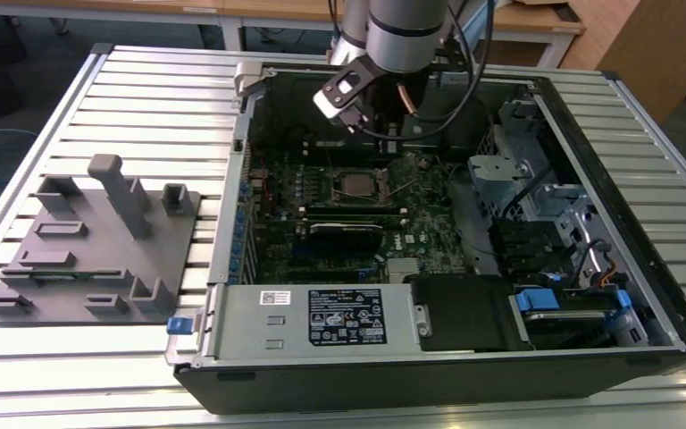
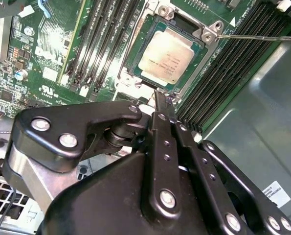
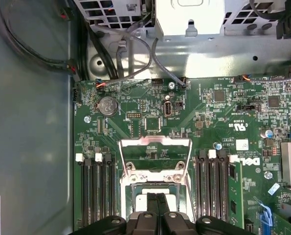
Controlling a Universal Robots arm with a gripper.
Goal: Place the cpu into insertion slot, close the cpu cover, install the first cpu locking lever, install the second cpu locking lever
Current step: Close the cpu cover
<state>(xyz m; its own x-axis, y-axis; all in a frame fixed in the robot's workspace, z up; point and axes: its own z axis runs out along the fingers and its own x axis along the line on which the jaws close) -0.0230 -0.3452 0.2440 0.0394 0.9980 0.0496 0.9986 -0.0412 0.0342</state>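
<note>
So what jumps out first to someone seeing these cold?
The cpu, dull silver, already sitting in the insertion slot mid-board, with the cpu cover not yet closed over it. Then the black gripper, shut, right at the socket's edge, and the open computer case on the slatted table.

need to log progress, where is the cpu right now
In the second wrist view the cpu lies in the insertion slot, between two banks of long black memory slots, just ahead of the gripper.
</note>
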